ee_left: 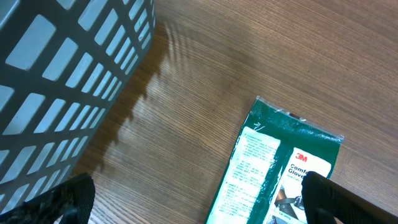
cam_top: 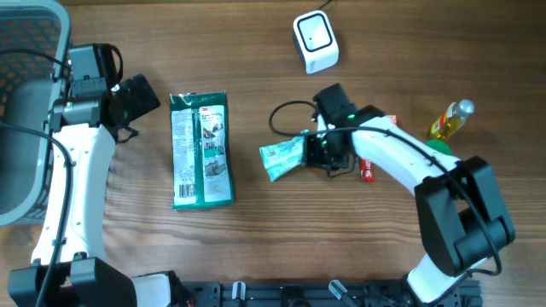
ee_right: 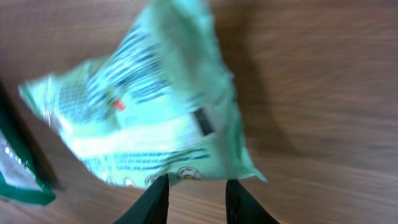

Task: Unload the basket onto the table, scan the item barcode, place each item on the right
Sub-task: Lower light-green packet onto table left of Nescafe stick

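Note:
A pale green pouch with printed text lies crumpled on the wooden table near the centre. My right gripper sits at its right edge. In the right wrist view the pouch fills much of the frame, blurred, with a small dark mark on its back. The right gripper has its jaws a little apart, bare wood showing between them and the pouch's edge at their tips. The white scanner stands at the back. My left gripper hangs wide open at far left, its fingertips to the left of a dark green glove packet.
The dark green glove packet lies flat left of centre. A grey mesh basket stands at the left edge, close to the left arm. A yellow bottle and a red item lie behind the right arm.

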You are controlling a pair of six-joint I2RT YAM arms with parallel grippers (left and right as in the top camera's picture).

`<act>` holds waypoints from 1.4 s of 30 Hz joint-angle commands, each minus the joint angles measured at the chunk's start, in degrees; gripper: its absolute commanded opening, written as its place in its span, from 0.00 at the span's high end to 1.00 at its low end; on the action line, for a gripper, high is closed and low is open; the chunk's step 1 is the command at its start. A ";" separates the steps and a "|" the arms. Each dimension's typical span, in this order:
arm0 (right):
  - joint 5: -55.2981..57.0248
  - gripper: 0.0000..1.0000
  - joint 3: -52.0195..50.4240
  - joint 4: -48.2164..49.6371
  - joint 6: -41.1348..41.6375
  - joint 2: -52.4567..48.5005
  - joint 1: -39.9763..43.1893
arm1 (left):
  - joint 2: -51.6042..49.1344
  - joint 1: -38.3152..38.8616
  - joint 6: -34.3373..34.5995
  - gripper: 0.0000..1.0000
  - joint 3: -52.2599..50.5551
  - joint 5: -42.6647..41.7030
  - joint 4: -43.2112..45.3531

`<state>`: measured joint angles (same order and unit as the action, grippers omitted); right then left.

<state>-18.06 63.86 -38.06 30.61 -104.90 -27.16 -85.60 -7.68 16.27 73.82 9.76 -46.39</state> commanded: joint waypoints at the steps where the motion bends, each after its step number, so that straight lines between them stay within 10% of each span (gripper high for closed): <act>1: -1.70 0.69 -0.17 -0.55 0.09 -0.42 -1.79 | 0.11 -0.33 0.70 0.00 0.33 0.11 0.13; 9: 1.18 0.52 6.75 -3.98 -10.03 4.24 3.54 | 0.11 -0.33 0.70 0.00 0.33 0.11 0.13; 28: -5.22 0.74 3.26 3.56 -11.06 -7.91 4.33 | 0.11 -0.33 0.70 0.00 0.33 0.11 0.13; 42: -12.04 0.59 4.15 2.23 -13.33 -5.88 5.20 | 0.11 -0.33 0.70 0.00 0.33 0.11 0.13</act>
<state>-27.05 67.64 -35.57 20.03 -110.91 -22.17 -85.60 -7.68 16.25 73.82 9.76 -46.39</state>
